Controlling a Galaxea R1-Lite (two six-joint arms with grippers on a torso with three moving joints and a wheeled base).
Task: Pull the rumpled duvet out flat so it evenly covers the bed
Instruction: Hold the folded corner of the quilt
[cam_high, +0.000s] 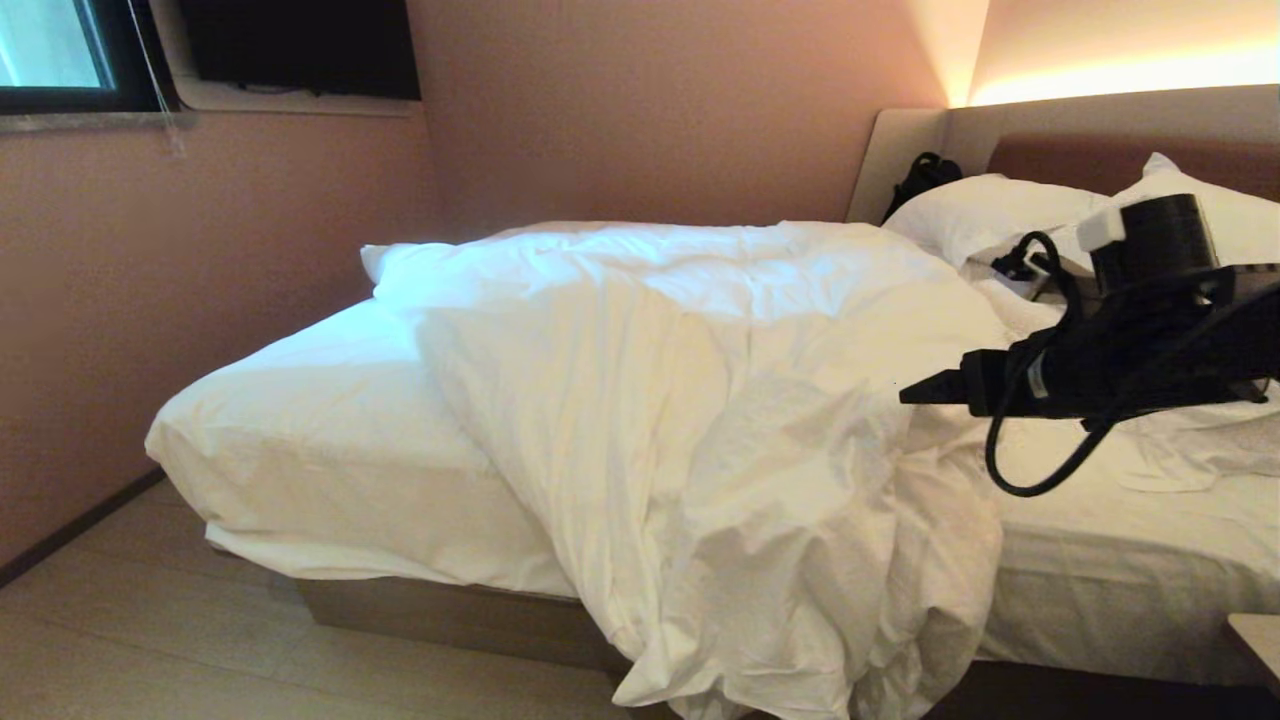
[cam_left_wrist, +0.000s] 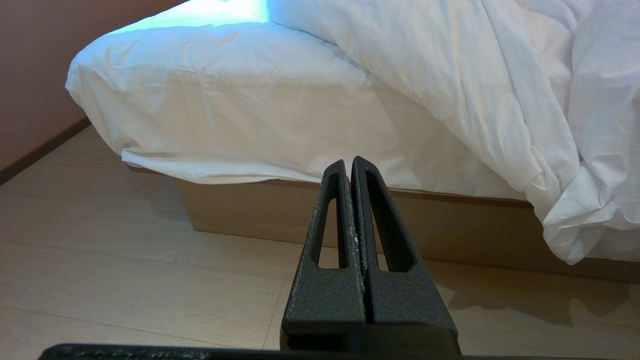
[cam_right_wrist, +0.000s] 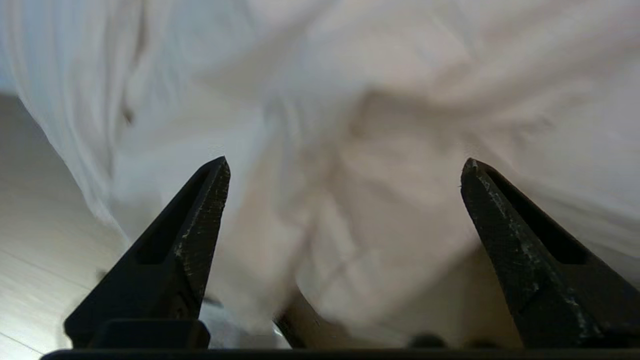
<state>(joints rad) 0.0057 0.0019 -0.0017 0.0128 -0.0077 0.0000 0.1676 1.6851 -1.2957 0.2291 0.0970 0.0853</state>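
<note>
The white duvet (cam_high: 700, 400) lies bunched across the middle of the bed (cam_high: 320, 420). A thick wrinkled fold of it spills over the near side almost to the floor. The foot end shows only the fitted sheet. My right gripper (cam_high: 910, 392) moves tilted down above the near edge, pointing at the duvet's bunched fold. In the right wrist view this gripper (cam_right_wrist: 345, 162) is open, with blurred duvet cloth (cam_right_wrist: 380, 100) close ahead and nothing between the fingers. My left gripper (cam_left_wrist: 348, 162) is shut and empty, low beside the bed, facing its tan base (cam_left_wrist: 280, 215) and the hanging duvet (cam_left_wrist: 500, 75).
Two white pillows (cam_high: 990, 215) rest against the headboard (cam_high: 1100, 160), with a black bag (cam_high: 920, 175) beside them. A pink wall runs along the far side and the foot end. Pale wood floor (cam_high: 150, 640) lies in front. A bedside table corner (cam_high: 1255, 640) shows at lower right.
</note>
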